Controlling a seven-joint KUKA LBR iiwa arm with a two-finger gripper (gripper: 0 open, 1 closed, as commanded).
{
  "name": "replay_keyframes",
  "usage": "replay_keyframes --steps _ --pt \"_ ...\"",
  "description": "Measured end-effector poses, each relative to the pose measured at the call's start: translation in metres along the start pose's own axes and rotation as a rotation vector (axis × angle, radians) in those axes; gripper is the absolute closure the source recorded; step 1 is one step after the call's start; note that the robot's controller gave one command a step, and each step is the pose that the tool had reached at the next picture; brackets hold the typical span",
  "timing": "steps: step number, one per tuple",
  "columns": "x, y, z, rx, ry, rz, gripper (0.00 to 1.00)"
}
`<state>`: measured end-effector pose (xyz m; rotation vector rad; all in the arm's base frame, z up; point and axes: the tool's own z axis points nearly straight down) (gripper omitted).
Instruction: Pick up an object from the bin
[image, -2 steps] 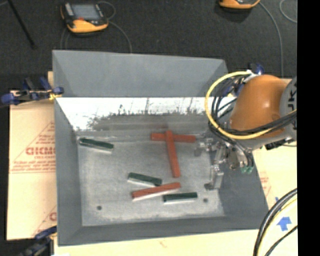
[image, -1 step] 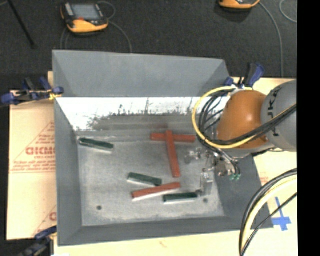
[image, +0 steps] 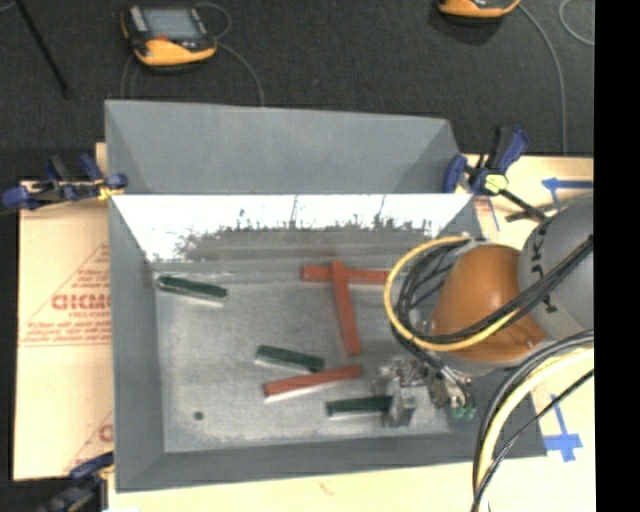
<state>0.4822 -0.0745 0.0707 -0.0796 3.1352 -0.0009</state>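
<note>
My gripper (image: 402, 400) is low in the bin's front right corner, under the orange cover. A dark green stick (image: 357, 406) lies on the floor right at its fingertips, its right end reaching in by the fingers. Just above and to the left lies a red stick (image: 312, 381) with a pale underside, slanted. A second dark green stick (image: 289, 357) rests a little further left.
A long red stick (image: 346, 310) lies front to back in the middle, crossing another red stick (image: 345, 273) near the back wall. One more dark green stick (image: 192, 288) lies at the back left. The bin's right wall is close beside the gripper.
</note>
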Motion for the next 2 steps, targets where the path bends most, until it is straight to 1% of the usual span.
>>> replay_keyframes --steps 1,2 --pt "0.000 0.000 0.000 0.000 0.000 -0.001 1.00" --pt "-0.057 -0.008 -0.166 0.002 -0.002 -0.042 1.00"
